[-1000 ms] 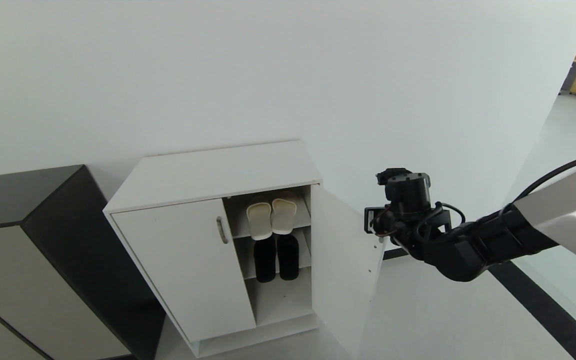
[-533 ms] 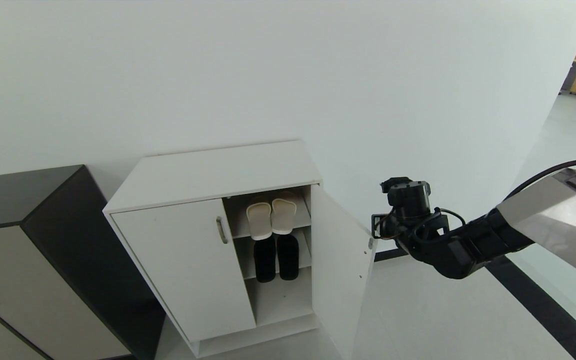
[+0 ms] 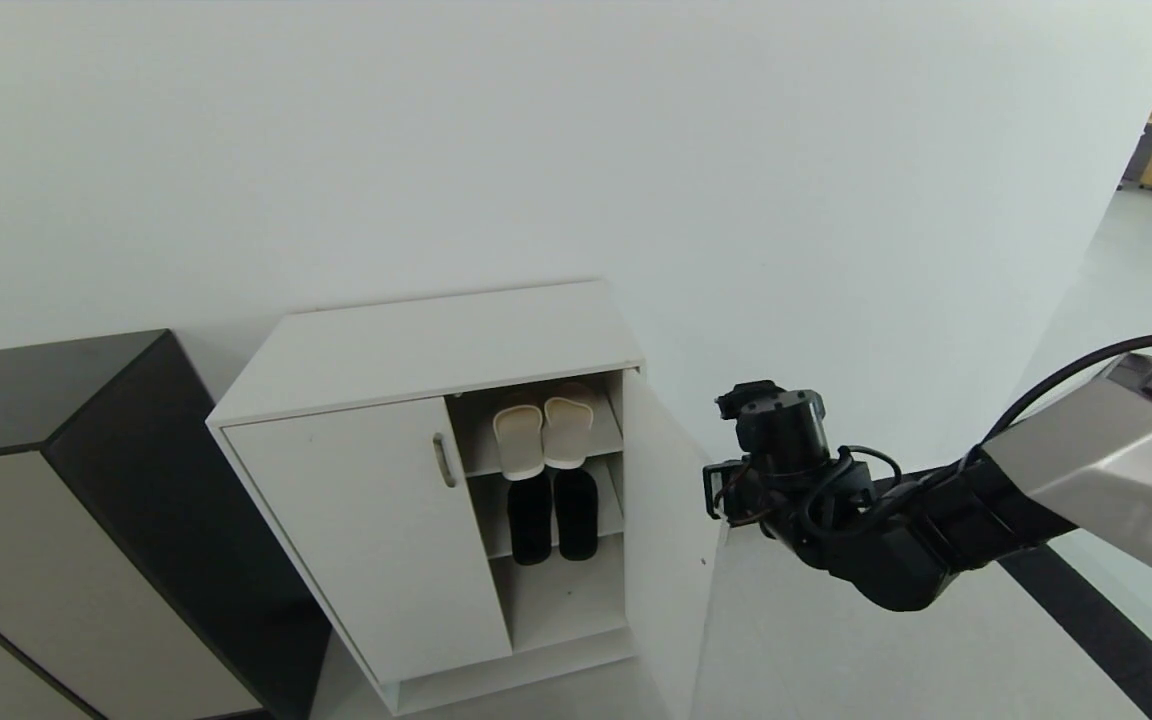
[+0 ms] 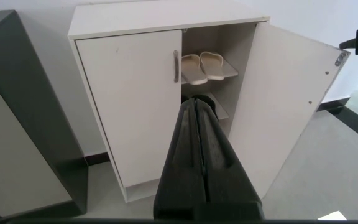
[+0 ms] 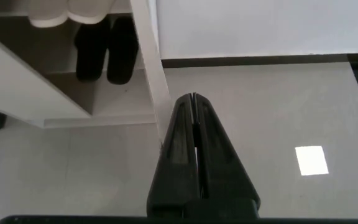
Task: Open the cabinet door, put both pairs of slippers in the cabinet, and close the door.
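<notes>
cabinet: white cabinet (image 3: 416, 345) against the wall, with a dark cabinet (image 3: 36, 400) beside it on my left
left door: shut, with a handle (image 3: 443, 460) at its inner edge
right door: right door (image 3: 666, 520) is part open, swung out toward me
cream slippers: cream slippers (image 3: 543, 430) are on the upper shelf, heels toward the front and slightly over the shelf lip
black slippers: black slippers (image 3: 553, 515) are on the shelf below, side by side
task stage: both pairs look to be in, so only closing the door seems left
right hand: right hand (image 3: 718, 492) is at the free edge of the right door, on its outer side. Fingers are pressed together and hold nothing. It looks in contact with the door but I can't confirm
left hand: left hand (image 4: 196, 106) is held back in front of the cabinet, well apart from it. Fingers are together and it is empty
door handling: I'd guess a stiff flat panel, light on its hinges with a smooth face. No grip needed, just push flat on the outer face
where to push: near the free edge, far from the hinges, for the easiest swing
risk: my hand may slide on the slick face. The overhanging cream heels might catch the door
</notes>
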Robot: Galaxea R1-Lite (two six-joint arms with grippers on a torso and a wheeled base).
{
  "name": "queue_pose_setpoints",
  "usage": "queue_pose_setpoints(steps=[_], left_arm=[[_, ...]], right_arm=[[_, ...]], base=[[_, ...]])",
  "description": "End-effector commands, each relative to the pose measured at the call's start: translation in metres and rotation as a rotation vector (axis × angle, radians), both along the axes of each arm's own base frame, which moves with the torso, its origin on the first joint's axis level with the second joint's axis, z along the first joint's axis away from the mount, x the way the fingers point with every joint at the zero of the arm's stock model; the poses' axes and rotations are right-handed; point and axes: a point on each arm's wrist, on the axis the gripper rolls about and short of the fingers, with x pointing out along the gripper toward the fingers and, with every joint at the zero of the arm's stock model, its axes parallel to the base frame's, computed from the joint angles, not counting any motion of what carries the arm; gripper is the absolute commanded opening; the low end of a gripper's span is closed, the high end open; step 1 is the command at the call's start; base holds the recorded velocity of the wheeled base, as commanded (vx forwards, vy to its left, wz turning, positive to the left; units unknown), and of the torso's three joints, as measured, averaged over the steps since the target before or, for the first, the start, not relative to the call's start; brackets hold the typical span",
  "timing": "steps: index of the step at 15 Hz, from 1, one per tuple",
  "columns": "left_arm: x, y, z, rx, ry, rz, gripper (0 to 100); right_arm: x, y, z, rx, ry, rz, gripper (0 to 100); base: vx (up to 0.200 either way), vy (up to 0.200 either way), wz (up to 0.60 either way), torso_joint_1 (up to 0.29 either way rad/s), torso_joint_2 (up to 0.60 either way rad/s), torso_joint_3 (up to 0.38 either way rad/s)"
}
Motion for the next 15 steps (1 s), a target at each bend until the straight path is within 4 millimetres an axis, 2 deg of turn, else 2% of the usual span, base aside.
queue_pose_setpoints(steps=[1,3,14,15], left_arm=[[0.0001,0.0000,0.0001,-0.001,0.001,0.000,0],[0.0001,0.0000,0.0001,-0.001,0.001,0.002,0],[0.0001,0.0000,0.0001,-0.001,0.001,0.000,0],[0.0001,0.0000,0.0001,-0.001,0.001,0.000,0]], right_arm=[[-0.0122,0.0061,0.0110,0.016,-0.017,0.029,0],[-0.0185,0.0098,0.0116,0.020,-0.012,0.049,0],[-0.0210,0.0023,0.0099,0.053,-0.018,0.117,0],[-0.0212,0.0022,0.0095,0.046,-0.019,0.118,0]], base=[[0.000,0.000,0.00,0.000,0.00,0.000],[0.000,0.000,0.00,0.000,0.00,0.000],[0.000,0.000,0.00,0.000,0.00,0.000],[0.000,0.000,0.60,0.002,0.00,0.002]])
